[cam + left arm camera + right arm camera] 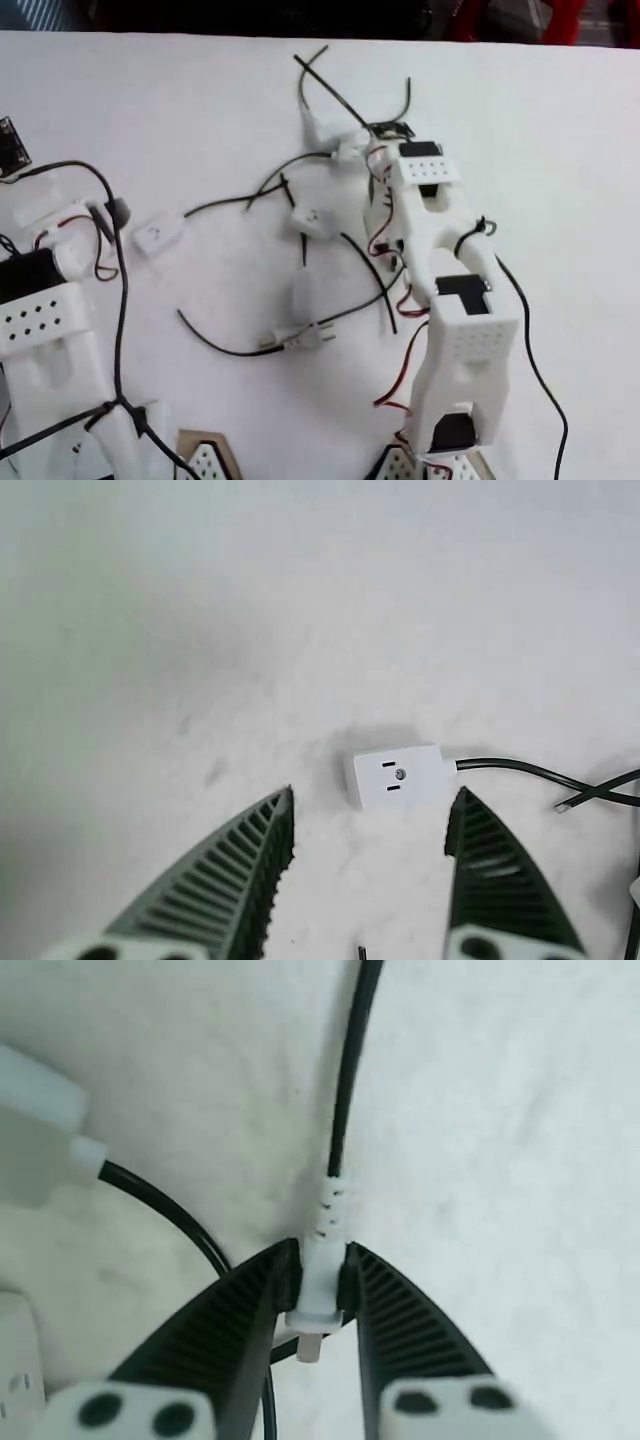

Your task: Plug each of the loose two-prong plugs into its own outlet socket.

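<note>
— What's the biggest thing there?

— The white desk point(200, 90), with black cords tangled across its middle. The right arm point(440, 260) stretches over it toward the far side, and the left arm point(45, 320) sits at the near left edge.

— And the end effectors?

— The right end effector point(320, 1248) is clamped on a white plug point(322, 1270). Its fingers press both sides of the body, and the plug's black cord point(345, 1080) runs straight away from the tips. The left end effector point(375, 792) has its fingers spread wide and grips nothing.

— Where are the sockets?

— One outlet socket point(398, 774) lies flat on the desk just beyond the left fingertips, slots facing up, its cord trailing off to one side. In the high view it sits left of centre. A second socket point(315, 218) rests mid-desk, close to the right arm.

— Any other plug?

— A loose plug point(312, 340) lies nearer the front, its two prongs pointing right, well apart from both sockets.
</note>
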You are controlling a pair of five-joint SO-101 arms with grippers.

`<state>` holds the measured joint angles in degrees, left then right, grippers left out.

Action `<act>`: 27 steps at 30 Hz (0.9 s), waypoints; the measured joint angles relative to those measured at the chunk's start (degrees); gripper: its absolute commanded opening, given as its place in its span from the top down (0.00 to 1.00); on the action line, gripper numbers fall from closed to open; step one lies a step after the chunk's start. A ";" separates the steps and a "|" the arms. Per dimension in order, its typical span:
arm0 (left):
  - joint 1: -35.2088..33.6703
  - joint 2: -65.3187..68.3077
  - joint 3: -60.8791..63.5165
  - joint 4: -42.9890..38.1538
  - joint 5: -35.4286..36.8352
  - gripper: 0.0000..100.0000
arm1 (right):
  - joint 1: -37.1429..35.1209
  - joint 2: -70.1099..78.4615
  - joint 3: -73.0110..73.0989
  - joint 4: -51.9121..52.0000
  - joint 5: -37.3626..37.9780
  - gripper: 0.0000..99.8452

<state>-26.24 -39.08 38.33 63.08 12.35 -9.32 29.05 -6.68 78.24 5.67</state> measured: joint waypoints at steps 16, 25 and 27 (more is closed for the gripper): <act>1.23 0.00 0.00 0.00 -1.76 0.75 | -2.02 -20.84 0.00 10.81 1.76 0.98; 5.10 0.00 0.00 0.00 -1.76 0.75 | -13.54 -38.33 7.38 10.55 -1.67 0.98; 5.71 0.00 0.00 0.00 -1.76 0.75 | -16.62 -42.11 10.29 9.41 -2.73 0.98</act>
<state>-20.53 -39.08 38.33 63.08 10.59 -25.93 -13.05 3.60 87.65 2.95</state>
